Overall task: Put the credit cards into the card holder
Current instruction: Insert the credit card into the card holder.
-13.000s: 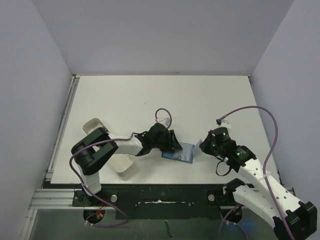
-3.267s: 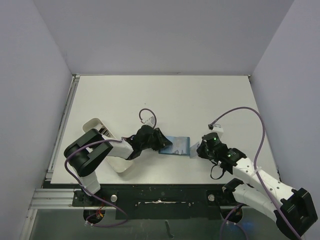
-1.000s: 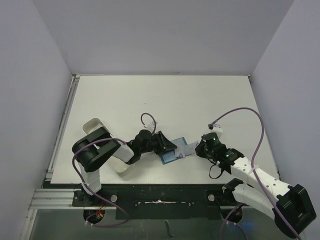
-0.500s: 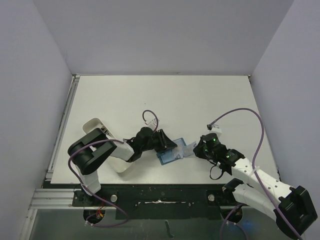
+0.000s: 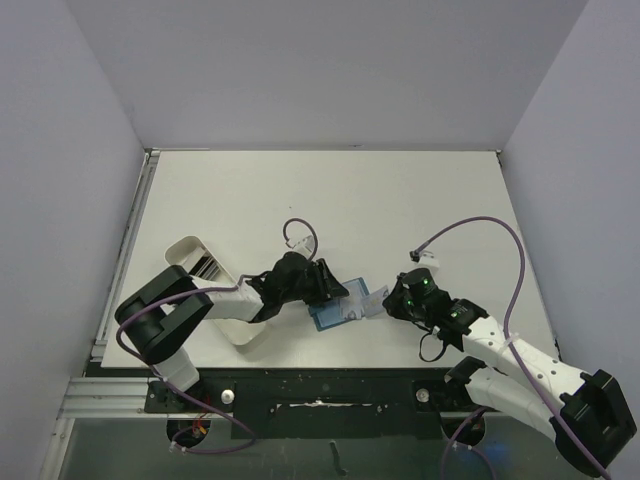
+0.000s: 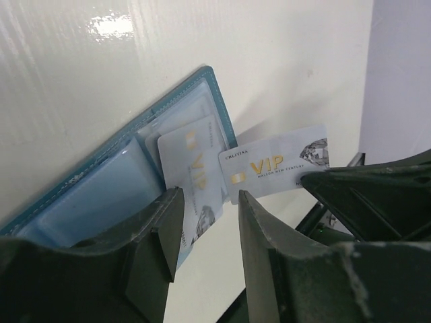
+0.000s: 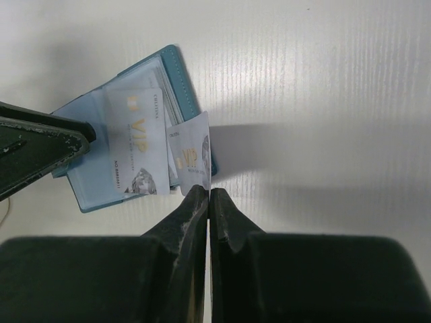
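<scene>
Right jaws (image 7: pixel 209 196) are shut on the near short edge of 1 credit card, the held card (image 7: pixel 192 155). It is lifted off the desk (image 5: pixel 420 200) and throws a shadow to the right.

The card holder (image 7: pixel 84 185) lies open and flat on the desk near the front edge, between the 2 arms. A seated card (image 7: pixel 135 141) already rests on its clear sleeves. I cannot tell whether that one is tucked into a pocket or only laid on top.

Left jaws (image 6: pixel 209 202) stand part open, low over the holder's left end. 1 finger (image 6: pixel 151 235) overlaps the sleeve corner. Whether it presses the holder down I cannot tell.

Key relation: the holder lies to the left of the right jaws, and the held card's left short edge already overlaps the holder's teal right border. The held card's long axis runs out along the line of the right jaws, roughly square to the seated card and to that border. The right arm is the nearer one for the insert, since it carries the card. The left arm is placed to steady the holder.

Judgement: 1 card at the holder, 1 not yet in. The next move calls for a short slide leftward with the card's edge kept low enough to catch a sleeve mouth. The mouth itself I cannot make out.

Risk: the holder could skid left if it is not pinned.

A white tray (image 5: pixel 190 255) sits on the desk far to the left, by the left arm.
</scene>
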You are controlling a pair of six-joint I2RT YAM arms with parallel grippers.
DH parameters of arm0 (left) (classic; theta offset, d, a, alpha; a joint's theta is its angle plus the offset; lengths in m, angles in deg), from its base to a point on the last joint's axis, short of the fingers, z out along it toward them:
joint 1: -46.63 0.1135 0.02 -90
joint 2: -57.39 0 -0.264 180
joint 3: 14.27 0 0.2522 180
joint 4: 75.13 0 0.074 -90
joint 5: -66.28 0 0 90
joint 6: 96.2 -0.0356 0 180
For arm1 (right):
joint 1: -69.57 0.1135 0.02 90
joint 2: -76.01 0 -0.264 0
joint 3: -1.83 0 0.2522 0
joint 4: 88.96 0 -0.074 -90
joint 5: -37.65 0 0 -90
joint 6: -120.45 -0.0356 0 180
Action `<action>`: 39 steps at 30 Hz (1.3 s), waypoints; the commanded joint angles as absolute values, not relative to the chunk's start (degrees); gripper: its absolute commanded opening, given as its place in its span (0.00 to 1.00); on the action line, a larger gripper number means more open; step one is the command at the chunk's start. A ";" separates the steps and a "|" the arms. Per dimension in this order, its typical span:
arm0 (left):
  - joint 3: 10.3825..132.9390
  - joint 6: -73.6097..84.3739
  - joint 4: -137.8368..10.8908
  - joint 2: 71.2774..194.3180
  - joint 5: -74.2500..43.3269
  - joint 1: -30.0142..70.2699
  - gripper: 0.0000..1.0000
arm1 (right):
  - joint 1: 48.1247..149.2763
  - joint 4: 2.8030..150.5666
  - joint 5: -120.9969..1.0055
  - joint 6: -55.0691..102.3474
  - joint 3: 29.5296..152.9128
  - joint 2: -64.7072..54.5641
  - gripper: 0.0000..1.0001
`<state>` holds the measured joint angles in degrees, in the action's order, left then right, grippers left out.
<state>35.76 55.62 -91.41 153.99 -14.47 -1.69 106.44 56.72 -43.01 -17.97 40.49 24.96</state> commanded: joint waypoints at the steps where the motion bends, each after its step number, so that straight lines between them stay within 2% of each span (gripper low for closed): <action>1: 38.86 49.35 -79.88 149.86 -19.98 -2.68 0.37 | 107.87 57.09 -44.23 -18.98 39.76 24.33 0.00; 15: 36.33 48.57 -79.22 151.75 -20.00 -2.64 0.38 | 108.08 59.61 -46.40 -18.77 39.22 23.44 0.00; 23: 34.57 51.19 -84.98 152.09 -16.78 -2.35 0.38 | 107.98 60.59 -46.70 -19.41 38.63 22.57 0.00; 31: 33.33 53.50 -88.82 151.45 -15.48 -2.20 0.27 | 108.03 59.53 -45.61 -19.78 38.27 23.07 0.00; 39: 29.38 58.78 -99.46 151.54 -13.98 -1.63 0.25 | 108.09 59.61 -45.41 -20.04 37.91 22.70 0.00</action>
